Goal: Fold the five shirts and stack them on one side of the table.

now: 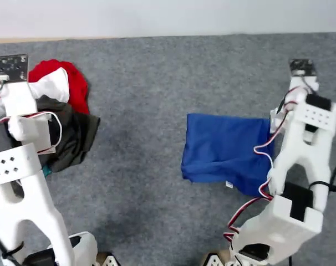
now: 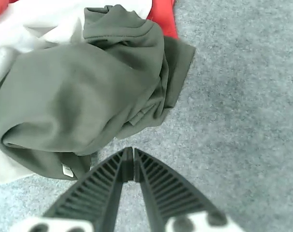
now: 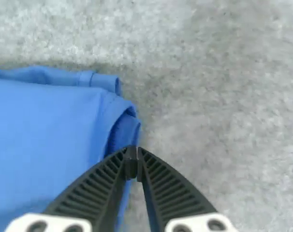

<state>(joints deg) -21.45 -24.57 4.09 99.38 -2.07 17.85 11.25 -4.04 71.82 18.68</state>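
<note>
Grey table point(image 1: 140, 111), blue shirt point(image 1: 223, 147), small white label point(image 1: 229, 184), unreadable

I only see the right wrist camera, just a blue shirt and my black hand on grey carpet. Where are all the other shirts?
Observer: They're in a heap across the table from your blue shirt, right beside the left arm.
Operator: What colours are they?
Observer: A red shirt, a white shirt, and a dark grey shirt lying crumpled over both.
Operator: Is the other hand grabbing one?
Observer: No. The left hand is shut and empty, just off the edge of the dark grey shirt.
</note>
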